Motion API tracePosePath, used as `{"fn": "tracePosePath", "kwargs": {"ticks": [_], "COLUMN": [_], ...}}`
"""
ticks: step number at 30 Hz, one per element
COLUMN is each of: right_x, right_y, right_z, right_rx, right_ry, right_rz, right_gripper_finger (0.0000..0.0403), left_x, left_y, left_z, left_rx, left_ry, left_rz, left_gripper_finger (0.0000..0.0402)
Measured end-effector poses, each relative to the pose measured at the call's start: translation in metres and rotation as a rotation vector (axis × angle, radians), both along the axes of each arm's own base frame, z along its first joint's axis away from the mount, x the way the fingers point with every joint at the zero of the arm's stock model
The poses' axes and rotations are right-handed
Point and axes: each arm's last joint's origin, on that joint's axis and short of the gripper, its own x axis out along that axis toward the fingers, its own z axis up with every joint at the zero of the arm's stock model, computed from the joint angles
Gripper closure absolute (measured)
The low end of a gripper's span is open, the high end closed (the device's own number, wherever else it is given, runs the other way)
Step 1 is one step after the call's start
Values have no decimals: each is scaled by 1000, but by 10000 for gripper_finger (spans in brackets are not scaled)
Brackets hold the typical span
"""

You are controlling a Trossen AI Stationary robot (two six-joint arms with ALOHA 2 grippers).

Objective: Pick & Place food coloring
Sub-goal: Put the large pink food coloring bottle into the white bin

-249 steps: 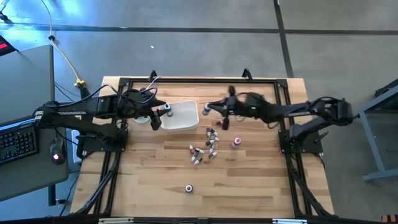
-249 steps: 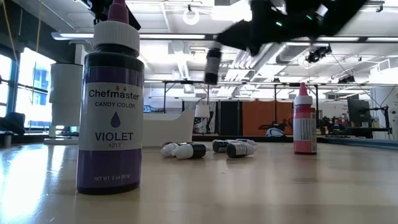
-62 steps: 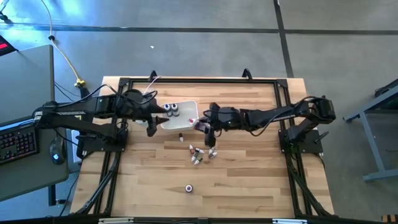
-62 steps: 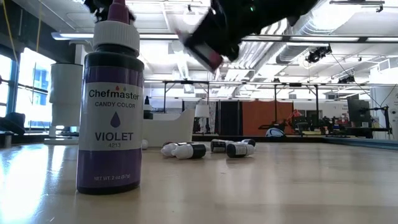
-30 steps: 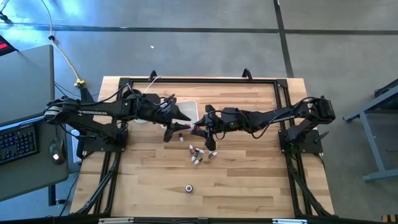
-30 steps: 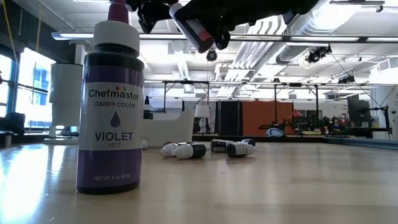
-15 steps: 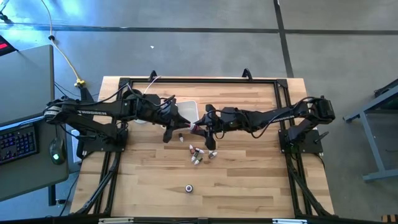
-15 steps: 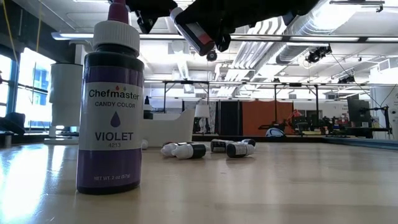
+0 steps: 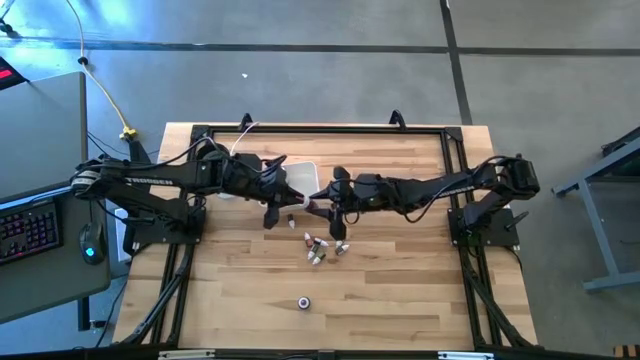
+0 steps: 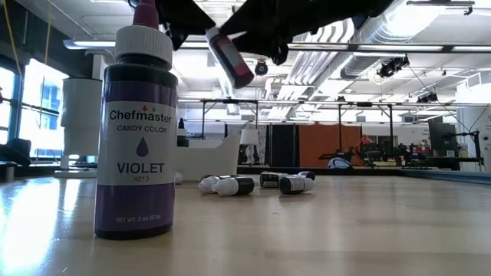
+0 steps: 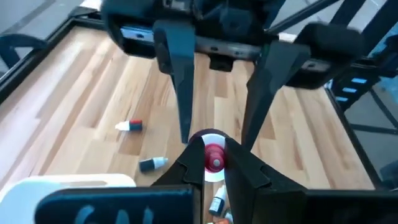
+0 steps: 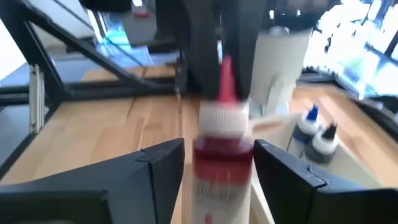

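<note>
A red food coloring bottle (image 10: 230, 57) with a white cap hangs above the table's middle, between my two grippers. My left gripper (image 11: 213, 149) is shut on it, reaching in from the table's left (image 9: 298, 204). My right gripper (image 12: 219, 163) is open. Its fingers stand on either side of the bottle's body with gaps showing (image 11: 216, 132). Several small food coloring bottles (image 9: 326, 245) lie on their sides on the table below. Two more (image 12: 317, 134) stand in the white tray (image 9: 297, 178). My left gripper pinches the bottle's red nozzle (image 11: 214, 163) between its two fingertips, just beyond the white cap (image 12: 222, 118). The fingers come in about level from the table's left, in line with the bottle. The bottle is lifted clear and tilted, its bottom end (image 10: 241, 76) lower.
A large violet bottle (image 10: 138, 130) stands alone near the front edge (image 9: 304, 302). A white cup (image 10: 80, 123) stands at the far left by the tray. A black frame (image 9: 320, 128) runs around the wooden tabletop.
The red bottle has tipped: its bottom end hangs lower, still between my right gripper's open fingers, while its cap end stays up by my left gripper. Both arms have moved.
</note>
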Motion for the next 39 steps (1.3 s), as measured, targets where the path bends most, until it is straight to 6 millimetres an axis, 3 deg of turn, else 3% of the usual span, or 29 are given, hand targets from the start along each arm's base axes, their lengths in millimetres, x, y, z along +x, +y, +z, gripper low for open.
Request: {"fn": "tracePosePath", "kwargs": {"ticks": [16,28,39], "right_x": [-20,-19,-19], "right_y": [-4,-4,-5], "right_z": [-36,-34,-34], "right_rx": [91,33,12], "right_ry": [405,389,391], "right_rz": [-235,-203,-194], "right_gripper_finger": [202,203,203], "left_x": [-3,43,60], "left_y": [15,47,51], "left_z": [-22,-60,-73], "left_rx": [128,84,85], "left_ry": [191,385,537], "left_rz": [525,616,627], "left_gripper_finger": [377,377,377]}}
